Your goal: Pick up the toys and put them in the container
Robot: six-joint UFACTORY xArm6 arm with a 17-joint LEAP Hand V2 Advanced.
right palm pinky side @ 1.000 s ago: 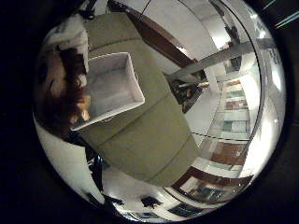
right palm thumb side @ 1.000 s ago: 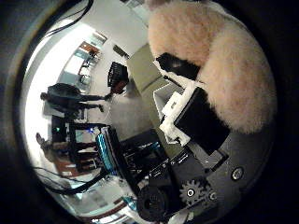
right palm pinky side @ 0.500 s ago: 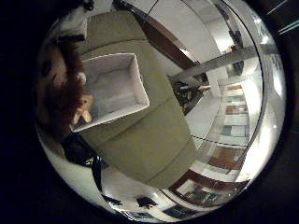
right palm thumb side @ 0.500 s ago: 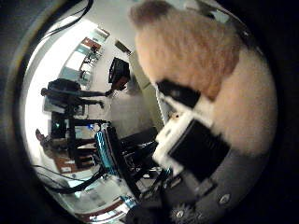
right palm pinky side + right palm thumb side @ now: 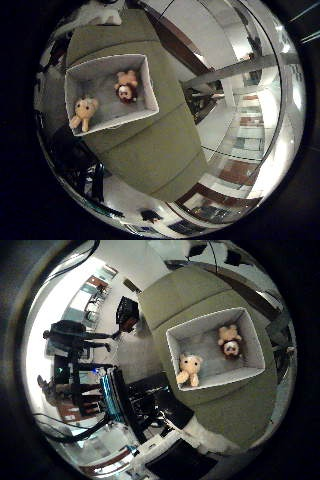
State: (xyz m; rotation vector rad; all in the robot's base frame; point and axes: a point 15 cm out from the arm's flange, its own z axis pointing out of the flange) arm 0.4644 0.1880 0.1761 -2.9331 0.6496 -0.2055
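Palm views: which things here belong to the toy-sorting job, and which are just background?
Job:
- white container on the olive cushion
- pale teddy toy, inside it
- brown-maned lion toy, inside it

Background:
- olive cushion
- dark equipment rack beside it

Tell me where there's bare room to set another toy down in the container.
Inside the white container, the floor between the pale bear and the brown-faced toy is bare, and so is the end beyond the brown-faced toy. The corner around the bear is crowded. Outside, the olive cushion lies bare.

Lab or office: monitor point(image 5: 111, 392), open floor.
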